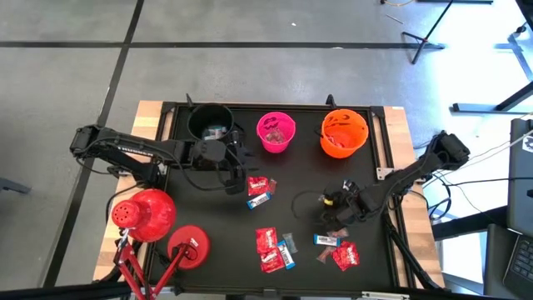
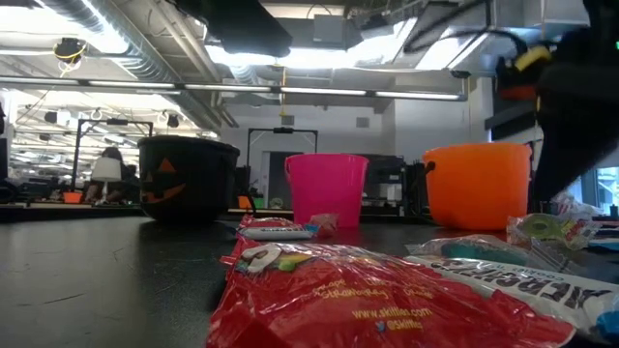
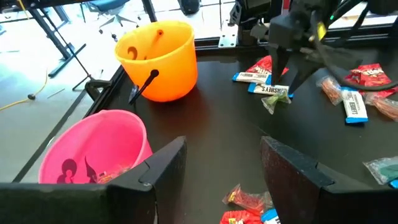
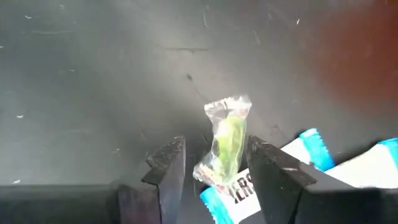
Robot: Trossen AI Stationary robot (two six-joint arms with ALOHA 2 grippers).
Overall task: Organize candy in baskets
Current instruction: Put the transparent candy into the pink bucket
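Note:
Three baskets stand in a row at the table's far side: black (image 1: 212, 123), pink (image 1: 276, 132) and orange (image 1: 343, 133). Wrapped candy lies scattered on the black table top, red and blue-and-white pieces (image 1: 261, 190) (image 1: 273, 246) (image 1: 337, 248). My right gripper (image 4: 216, 165) points down, open, over the near right of the table. Its fingers stand on either side of a green candy in a clear wrapper (image 4: 227, 140), which lies partly on a blue-and-white one (image 4: 239, 193). My left gripper (image 3: 221, 165) hangs open with nothing in it, between the black basket and the pink one (image 3: 93, 149).
Two red dome-shaped lamp heads (image 1: 143, 215) (image 1: 190, 247) on red legs stand at the near left corner. A raised dark frame (image 1: 387, 142) borders the table top. Bare table lies between the baskets and the candy piles.

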